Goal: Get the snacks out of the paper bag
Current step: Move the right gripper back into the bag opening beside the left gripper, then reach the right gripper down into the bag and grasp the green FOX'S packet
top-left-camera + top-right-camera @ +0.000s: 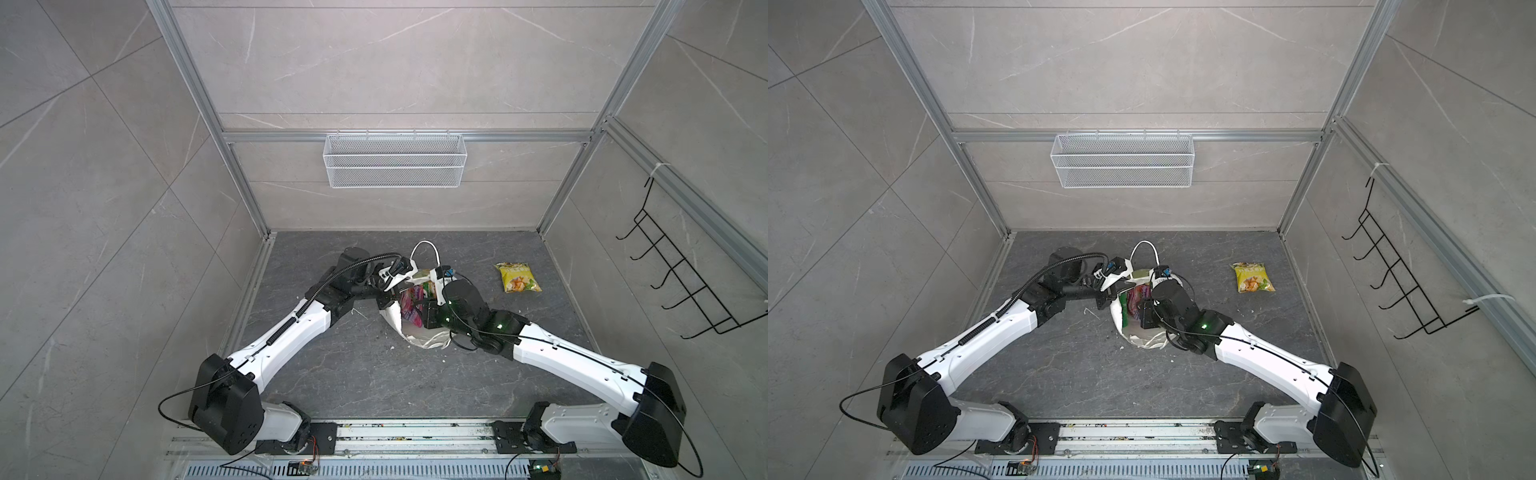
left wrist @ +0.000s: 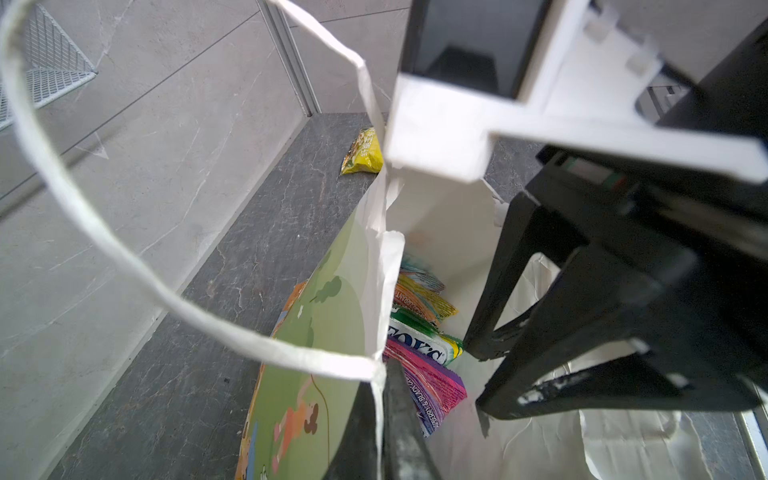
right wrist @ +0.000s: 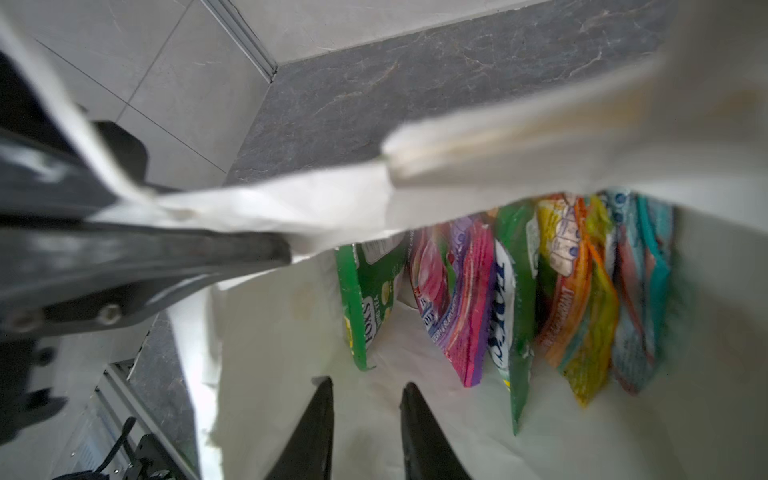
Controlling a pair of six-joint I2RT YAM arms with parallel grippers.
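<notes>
Right wrist view: we see the right gripper [image 3: 365, 384] angled down inside the paper bag [image 3: 291, 353], jaws parted and empty, near the snacks [image 3: 469, 299]. The left gripper [image 2: 380, 374] clamps the bag's rim. A yellow snack [image 1: 518, 277] lies outside the bag.

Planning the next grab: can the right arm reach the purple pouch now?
Probably yes. The right end effector is inside the bag, jaws parted, with the purple pouch just ahead and nothing between; the left end effector pinches the rim open.
</notes>
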